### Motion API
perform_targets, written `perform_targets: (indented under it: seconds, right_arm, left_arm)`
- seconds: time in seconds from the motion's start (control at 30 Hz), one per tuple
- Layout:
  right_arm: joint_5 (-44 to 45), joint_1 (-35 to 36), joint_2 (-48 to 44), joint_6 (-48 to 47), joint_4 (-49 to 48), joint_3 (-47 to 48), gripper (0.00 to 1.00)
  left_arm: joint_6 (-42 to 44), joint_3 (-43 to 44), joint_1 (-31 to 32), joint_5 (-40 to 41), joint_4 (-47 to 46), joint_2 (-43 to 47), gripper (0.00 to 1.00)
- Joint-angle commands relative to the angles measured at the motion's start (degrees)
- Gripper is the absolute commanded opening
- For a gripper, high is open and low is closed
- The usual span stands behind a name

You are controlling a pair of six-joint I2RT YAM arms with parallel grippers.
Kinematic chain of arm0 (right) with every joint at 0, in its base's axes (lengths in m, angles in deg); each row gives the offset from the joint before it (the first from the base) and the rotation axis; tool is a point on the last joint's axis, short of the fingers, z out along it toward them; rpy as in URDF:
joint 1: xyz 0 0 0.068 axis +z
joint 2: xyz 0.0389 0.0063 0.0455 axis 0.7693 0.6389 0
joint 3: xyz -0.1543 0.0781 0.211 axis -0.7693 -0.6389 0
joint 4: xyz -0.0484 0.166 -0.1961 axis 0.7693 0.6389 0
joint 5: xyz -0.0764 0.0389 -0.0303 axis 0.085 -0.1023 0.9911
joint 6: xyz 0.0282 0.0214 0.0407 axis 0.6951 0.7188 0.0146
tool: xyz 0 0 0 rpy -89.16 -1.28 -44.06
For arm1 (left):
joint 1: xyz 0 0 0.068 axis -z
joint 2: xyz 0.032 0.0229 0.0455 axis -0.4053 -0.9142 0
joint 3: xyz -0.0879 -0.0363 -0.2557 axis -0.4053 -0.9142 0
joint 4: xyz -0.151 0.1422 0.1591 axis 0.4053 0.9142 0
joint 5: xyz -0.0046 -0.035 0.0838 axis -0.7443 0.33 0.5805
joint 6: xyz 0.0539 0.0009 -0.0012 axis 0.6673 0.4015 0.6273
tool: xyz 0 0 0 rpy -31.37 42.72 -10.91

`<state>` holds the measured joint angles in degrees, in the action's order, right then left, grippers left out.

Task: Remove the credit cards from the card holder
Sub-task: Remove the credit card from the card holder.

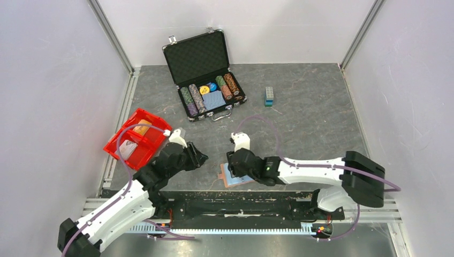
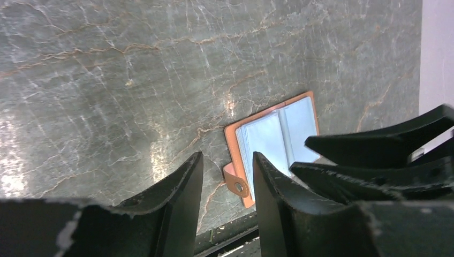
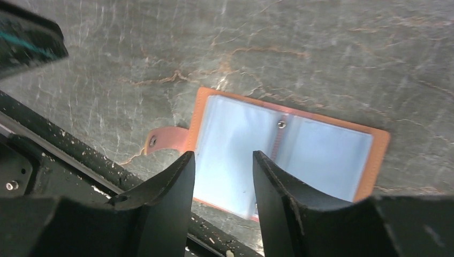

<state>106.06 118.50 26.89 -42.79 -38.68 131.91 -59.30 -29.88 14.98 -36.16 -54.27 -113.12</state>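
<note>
Our right jaws hang spread and empty just above the card holder [image 3: 289, 155], which lies open, lining up, at the near edge of the desk [image 3: 321, 53]. Our left jaws, also spread and empty, hover beside it. With nothing pinning it, we judge a snagging jaw could drag it off that edge.

- Top view: card holder [image 1: 230, 180] mostly hidden beneath the right gripper [image 1: 234, 165].
- Left wrist view: its right side covered by that gripper's fingers.
- Red bin [image 1: 110, 147] contents too small to identify.
</note>
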Motion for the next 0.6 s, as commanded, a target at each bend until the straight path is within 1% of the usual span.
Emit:
perform_targets:
  seconds: [0.0, 0.07, 0.2, 0.27, 0.37, 0.57]
  right_arm:
    - [4.35, 3.12, 4.31, -0.74, 2.57, 4.83, 0.44]
    - [3.84, 3.85, 5.45, -0.80, 2.07, 5.41, 0.42]
    - [3.75, 4.79, 8.13, -0.97, 1.88, 6.45, 0.43]
    - [3.77, 4.91, 10.02, -1.49, 2.23, 7.25, 0.46]
    - [4.82, 4.96, 12.17, -1.93, 3.31, 8.14, 0.53]
    - [10.23, 5.09, 15.91, -1.59, 7.03, 7.60, 0.54]
  left_arm:
    - [-1.86, 0.85, 0.22, 5.78, 5.46, 3.83, 0.47]
    - [-1.71, 0.93, 0.22, 6.37, 6.40, 4.74, 0.48]
    - [-1.40, 1.28, 0.22, 5.77, 6.70, 4.72, 0.49]
    - [-1.42, 1.22, 0.23, 5.33, 6.48, 4.42, 0.49]
    - [-1.60, 0.65, 0.22, 4.84, 5.92, 4.29, 0.50]
    - [-1.60, 0.08, 0.22, 4.34, 5.49, 4.45, 0.51]
